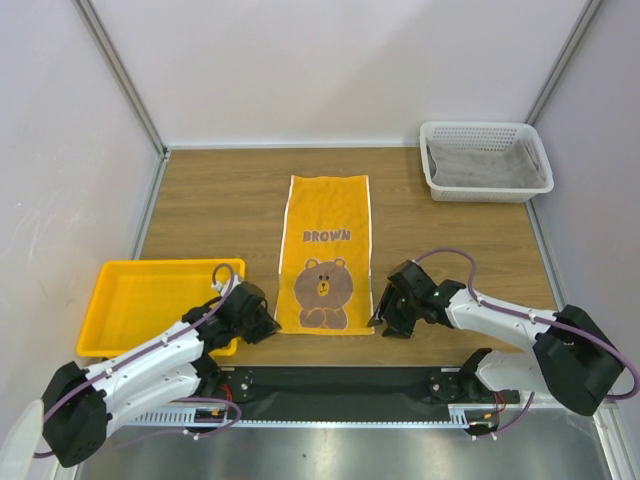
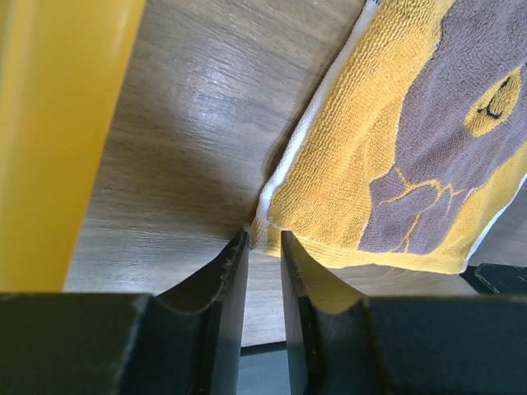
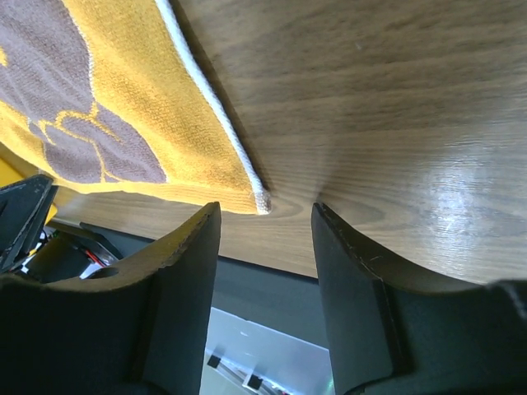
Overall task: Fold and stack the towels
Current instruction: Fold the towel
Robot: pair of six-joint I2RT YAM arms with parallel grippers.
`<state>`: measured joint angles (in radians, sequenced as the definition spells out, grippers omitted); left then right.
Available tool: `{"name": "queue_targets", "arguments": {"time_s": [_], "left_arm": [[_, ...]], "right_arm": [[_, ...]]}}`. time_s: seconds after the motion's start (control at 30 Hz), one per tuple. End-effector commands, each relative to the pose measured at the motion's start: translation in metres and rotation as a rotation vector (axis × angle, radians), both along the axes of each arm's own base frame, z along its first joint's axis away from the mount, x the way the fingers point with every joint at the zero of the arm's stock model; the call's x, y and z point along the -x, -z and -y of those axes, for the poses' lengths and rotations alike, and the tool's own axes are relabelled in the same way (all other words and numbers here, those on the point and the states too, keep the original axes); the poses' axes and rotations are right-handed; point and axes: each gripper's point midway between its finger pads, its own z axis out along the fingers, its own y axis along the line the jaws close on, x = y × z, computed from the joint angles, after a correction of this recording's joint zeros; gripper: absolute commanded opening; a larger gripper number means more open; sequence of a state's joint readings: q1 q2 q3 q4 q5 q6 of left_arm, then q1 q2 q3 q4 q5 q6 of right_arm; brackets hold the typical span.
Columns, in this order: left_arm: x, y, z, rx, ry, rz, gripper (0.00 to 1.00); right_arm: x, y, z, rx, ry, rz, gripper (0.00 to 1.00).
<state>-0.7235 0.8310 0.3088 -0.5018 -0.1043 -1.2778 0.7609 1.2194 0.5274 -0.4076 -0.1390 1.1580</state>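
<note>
The yellow-orange bear towel (image 1: 325, 250) with "BROWN" lettering lies flat and unfolded in the middle of the table. My left gripper (image 1: 270, 327) sits at its near-left corner. In the left wrist view that gripper (image 2: 263, 234) has its jaws only narrowly apart, with the towel's white-edged corner (image 2: 262, 224) at the tips. My right gripper (image 1: 383, 322) is at the near-right corner. In the right wrist view that gripper (image 3: 266, 207) stands open, low over the wood, and the towel corner (image 3: 260, 200) lies just ahead between the fingertips. A grey towel (image 1: 487, 170) lies in the basket.
The white mesh basket (image 1: 485, 128) stands at the back right. A yellow plastic tray (image 1: 150, 305) sits at the near left, close beside my left arm, and its wall (image 2: 49, 140) fills the left of the left wrist view. The table's near edge (image 1: 340, 380) runs just behind both grippers.
</note>
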Motion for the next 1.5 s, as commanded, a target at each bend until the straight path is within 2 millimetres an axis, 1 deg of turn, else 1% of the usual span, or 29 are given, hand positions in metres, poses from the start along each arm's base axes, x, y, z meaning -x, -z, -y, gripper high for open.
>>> {"name": "queue_targets", "arguments": {"time_s": [0.0, 0.13, 0.33, 0.5, 0.53, 0.57, 0.63, 0.67, 0.7, 0.8, 0.83, 0.9, 0.93, 0.97, 1.0, 1.03, 1.07, 1.1, 1.13, 1.17, 1.2, 1.23, 1.27, 1.3, 1.33, 1.37, 1.4, 1.43, 1.47], "left_arm": [[-0.002, 0.006, -0.007, -0.027, -0.028, 0.010, 0.27], [-0.003, 0.006, -0.010, -0.042, -0.031, 0.015, 0.24], [-0.004, 0.009, -0.009, -0.050, -0.018, 0.017, 0.20], [-0.006, 0.009, -0.009, -0.059, -0.007, 0.028, 0.14], [-0.006, 0.008, -0.009, -0.062, -0.004, 0.032, 0.10], [-0.008, 0.006, -0.009, -0.060, -0.006, 0.042, 0.08], [-0.008, 0.006, -0.010, -0.069, 0.001, 0.046, 0.00], [-0.009, 0.004, -0.010, -0.071, 0.003, 0.049, 0.00], [-0.012, 0.001, -0.011, -0.083, 0.010, 0.066, 0.00], [-0.021, -0.017, -0.013, -0.111, 0.034, 0.124, 0.00], [-0.025, -0.028, -0.012, -0.114, 0.044, 0.147, 0.00], [-0.033, -0.045, -0.013, -0.139, 0.075, 0.212, 0.00], [-0.041, -0.066, -0.009, -0.121, 0.085, 0.269, 0.00], [-0.044, -0.076, -0.010, -0.133, 0.095, 0.295, 0.00], [-0.048, -0.086, -0.011, -0.154, 0.124, 0.332, 0.00], [-0.057, -0.111, -0.009, -0.146, 0.121, 0.393, 0.00], [-0.060, -0.123, -0.009, -0.154, 0.130, 0.422, 0.00], [-0.063, -0.135, -0.010, -0.175, 0.155, 0.457, 0.00], [-0.070, -0.160, -0.009, -0.172, 0.148, 0.505, 0.01], [-0.073, -0.174, -0.008, -0.178, 0.154, 0.531, 0.00], [-0.076, -0.187, -0.009, -0.195, 0.170, 0.562, 0.00], [-0.080, -0.217, -0.008, -0.183, 0.167, 0.614, 0.00], [-0.084, -0.229, -0.008, -0.194, 0.168, 0.637, 0.00], [-0.086, -0.243, -0.008, -0.202, 0.181, 0.670, 0.00], [-0.089, -0.270, -0.007, -0.182, 0.174, 0.722, 0.00], [-0.091, -0.280, -0.006, -0.183, 0.178, 0.741, 0.00], [-0.092, -0.292, -0.006, -0.188, 0.188, 0.766, 0.00], [-0.093, -0.316, -0.006, -0.167, 0.178, 0.815, 0.00], [-0.094, -0.326, -0.006, -0.167, 0.179, 0.834, 0.00]], "right_arm": [[-0.003, -0.001, -0.007, -0.019, 0.015, 0.016, 0.53], [0.000, 0.004, -0.014, -0.032, 0.012, 0.011, 0.51], [0.004, 0.015, -0.015, -0.009, 0.003, -0.012, 0.45], [-0.002, 0.014, -0.011, 0.023, 0.012, 0.015, 0.31], [-0.002, 0.014, -0.011, 0.028, 0.011, 0.018, 0.26], [-0.004, 0.013, -0.011, 0.029, 0.015, 0.022, 0.17], [-0.006, 0.011, -0.013, 0.030, 0.012, 0.027, 0.10], [-0.007, 0.010, -0.013, 0.032, 0.011, 0.030, 0.01], [-0.007, 0.009, -0.011, 0.043, 0.009, 0.029, 0.00], [-0.017, -0.009, -0.014, 0.047, 0.005, 0.076, 0.00], [-0.027, -0.025, -0.020, 0.027, 0.008, 0.122, 0.00], [-0.033, -0.045, -0.022, 0.019, -0.002, 0.157, 0.00], [-0.040, -0.054, -0.021, 0.031, -0.003, 0.200, 0.00], [-0.051, -0.081, -0.030, -0.009, -0.003, 0.259, 0.00], [-0.053, -0.091, -0.028, -0.002, -0.004, 0.276, 0.00], [-0.060, -0.104, -0.029, -0.004, 0.001, 0.313, 0.00], [-0.068, -0.132, -0.035, -0.034, -0.004, 0.373, 0.00], [-0.071, -0.145, -0.034, -0.032, -0.004, 0.397, 0.00], [-0.077, -0.158, -0.034, -0.032, 0.004, 0.433, 0.00], [-0.080, -0.170, -0.034, -0.034, -0.009, 0.463, 0.00], [-0.087, -0.198, -0.037, -0.060, -0.003, 0.514, 0.00], [-0.092, -0.210, -0.037, -0.058, -0.001, 0.544, 0.00], [-0.095, -0.225, -0.038, -0.067, -0.004, 0.576, 0.00], [-0.101, -0.247, -0.040, -0.072, -0.015, 0.622, 0.00], [-0.104, -0.262, -0.040, -0.077, -0.019, 0.656, 0.00], [-0.107, -0.273, -0.039, -0.072, -0.021, 0.678, 0.00], [-0.111, -0.298, -0.039, -0.077, -0.032, 0.727, 0.00], [-0.115, -0.309, -0.037, -0.068, -0.026, 0.755, 0.00], [-0.117, -0.320, -0.035, -0.063, -0.024, 0.778, 0.00]]}}
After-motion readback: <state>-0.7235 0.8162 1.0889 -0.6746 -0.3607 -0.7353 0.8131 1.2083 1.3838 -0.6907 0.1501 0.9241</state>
